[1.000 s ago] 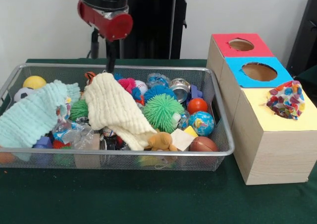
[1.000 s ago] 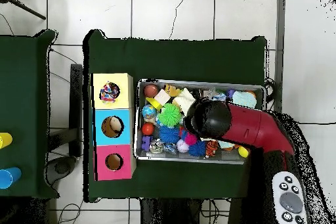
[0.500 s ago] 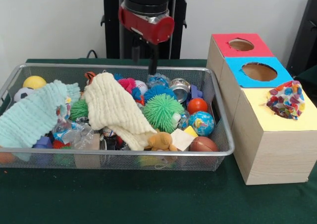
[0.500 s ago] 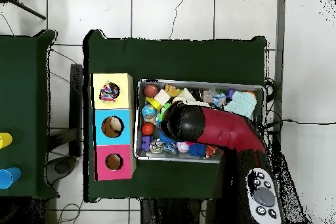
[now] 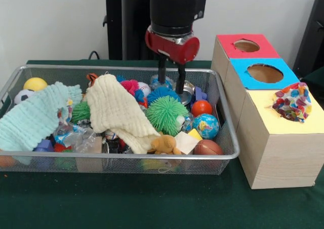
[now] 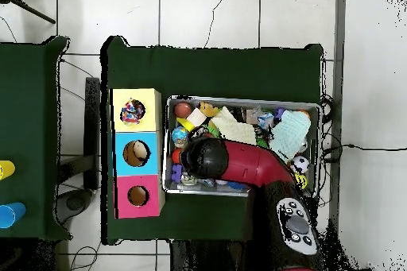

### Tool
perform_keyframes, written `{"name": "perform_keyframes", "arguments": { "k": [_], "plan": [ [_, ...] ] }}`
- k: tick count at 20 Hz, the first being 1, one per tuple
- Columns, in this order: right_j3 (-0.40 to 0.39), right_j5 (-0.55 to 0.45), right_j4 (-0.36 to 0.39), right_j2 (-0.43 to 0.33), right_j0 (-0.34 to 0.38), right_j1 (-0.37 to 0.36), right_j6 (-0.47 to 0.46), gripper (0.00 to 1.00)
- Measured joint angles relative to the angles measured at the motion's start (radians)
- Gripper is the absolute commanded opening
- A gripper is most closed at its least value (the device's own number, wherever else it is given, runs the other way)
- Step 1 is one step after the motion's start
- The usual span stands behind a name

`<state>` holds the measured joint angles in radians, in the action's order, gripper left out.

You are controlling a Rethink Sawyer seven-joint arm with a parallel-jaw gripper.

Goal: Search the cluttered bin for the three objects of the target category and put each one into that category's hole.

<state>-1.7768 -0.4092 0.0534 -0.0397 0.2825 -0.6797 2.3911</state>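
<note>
Front view: gripper (image 5: 171, 80) hangs with fingers parted and empty over the wire bin's (image 5: 223, 153) far right corner, just above a silver can (image 5: 183, 90) beside the blue spiky ball (image 5: 161, 93).

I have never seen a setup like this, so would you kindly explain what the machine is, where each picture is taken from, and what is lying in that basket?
The machine is a red and black robot arm on a pedestal. One picture faces it across the green table; the other looks straight down from above, where the arm covers part of the scene.

Its gripper hangs low over the far side of a silver wire mesh bin, with two dark fingers apart and nothing held between them.

The bin is full of toys: a cream knitted cloth, a pale green cloth, a green spiky ball, an orange ball, a globe ball and more.

Beside it stand three wooden boxes, with a red top, a blue top and a yellow top, each with a round hole. A mottled patchwork item sits in the yellow one's hole.
</note>
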Motion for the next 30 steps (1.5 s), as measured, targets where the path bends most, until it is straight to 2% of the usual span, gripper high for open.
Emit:
{"name": "perform_keyframes", "arguments": {
  "k": [6, 15, 21, 30],
  "plan": [
    [-0.02, 0.065, -0.031, -0.001, -0.032, 0.071, 0.0, 1.0],
    [-0.064, 0.077, -0.093, -0.002, -0.071, 0.163, 0.0, 1.0],
    [-0.095, 0.11, -0.129, -0.004, -0.081, 0.172, 0.0, 1.0],
    [-0.197, 0.182, -0.184, 0.005, -0.109, 0.167, 0.0, 1.0]
  ]
}}
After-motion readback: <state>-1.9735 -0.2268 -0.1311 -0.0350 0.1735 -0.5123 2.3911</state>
